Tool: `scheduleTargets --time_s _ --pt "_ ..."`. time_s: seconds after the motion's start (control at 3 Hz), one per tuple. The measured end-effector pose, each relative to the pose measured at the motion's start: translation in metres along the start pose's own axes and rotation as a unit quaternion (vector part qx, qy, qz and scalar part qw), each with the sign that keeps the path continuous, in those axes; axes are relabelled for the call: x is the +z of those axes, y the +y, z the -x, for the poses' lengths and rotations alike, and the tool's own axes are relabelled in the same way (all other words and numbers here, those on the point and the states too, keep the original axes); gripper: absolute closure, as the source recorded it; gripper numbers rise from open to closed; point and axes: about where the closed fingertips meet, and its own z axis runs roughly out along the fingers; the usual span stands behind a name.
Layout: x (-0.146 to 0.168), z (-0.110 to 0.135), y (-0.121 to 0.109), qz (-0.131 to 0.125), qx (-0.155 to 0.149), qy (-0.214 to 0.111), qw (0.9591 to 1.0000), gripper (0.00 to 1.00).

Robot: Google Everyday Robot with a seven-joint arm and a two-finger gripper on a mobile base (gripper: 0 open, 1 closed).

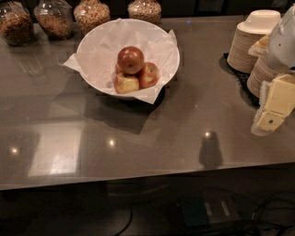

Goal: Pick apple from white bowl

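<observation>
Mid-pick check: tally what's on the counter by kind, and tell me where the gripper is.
Apples: 3, dark red apple on top
White bowl: 1
Glass jars: 4
Paper bowl stacks: 2 showing
Total: 10
Gripper at right edge, by the stacks, away from the bowl.

hand (275, 108) at the right edge, partly cut off, in front of half-hidden paper bowls (249, 44)

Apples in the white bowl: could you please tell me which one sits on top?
The dark red apple: it alone rests atop the yellow-patched apple and the lighter red-orange apple. The gripper hangs far right, away from the bowl.
</observation>
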Motion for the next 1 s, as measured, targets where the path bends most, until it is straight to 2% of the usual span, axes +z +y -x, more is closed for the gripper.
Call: scheduleTargets --time_s 0.33,0.67,1.0 --pt "0.0 0.0 0.0 0.0 0.0 0.0 1.0 0.0" --pt "-0.001 0.01 -0.006 -0.01 -0.001 -0.026 0.9996 0.0" --pt "0.001 0.029 -0.018 -0.022 -0.002 -0.071 0.9972 0.0"
